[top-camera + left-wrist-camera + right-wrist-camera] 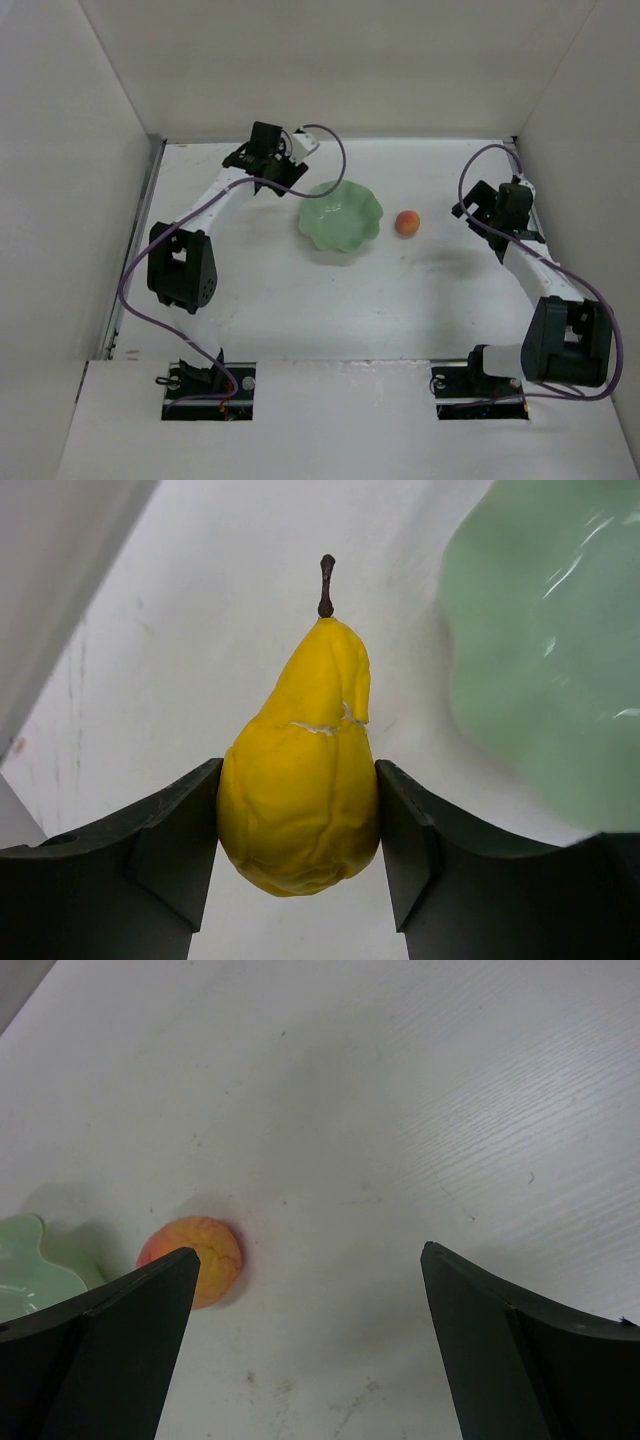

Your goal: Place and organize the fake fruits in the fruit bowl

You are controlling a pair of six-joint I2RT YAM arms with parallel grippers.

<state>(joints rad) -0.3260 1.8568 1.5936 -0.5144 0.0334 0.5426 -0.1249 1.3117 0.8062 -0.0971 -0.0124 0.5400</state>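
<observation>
The yellow pear (300, 780) with its short dark stem sits between the fingers of my left gripper (300, 775), which is shut on its wide lower part. In the top view my left gripper (266, 176) is at the back left of the mint-green fruit bowl (340, 215) and hides the pear. The bowl also shows at the right of the left wrist view (550, 650). The orange-red peach (407, 222) lies on the table just right of the bowl. My right gripper (467, 207) is open and empty, right of the peach, which lies beside its left finger (192, 1258).
White walls enclose the table on the left, back and right. The bowl's rim (25, 1260) shows at the left edge of the right wrist view. The white table (400, 300) stretches in front of the bowl towards the arm bases.
</observation>
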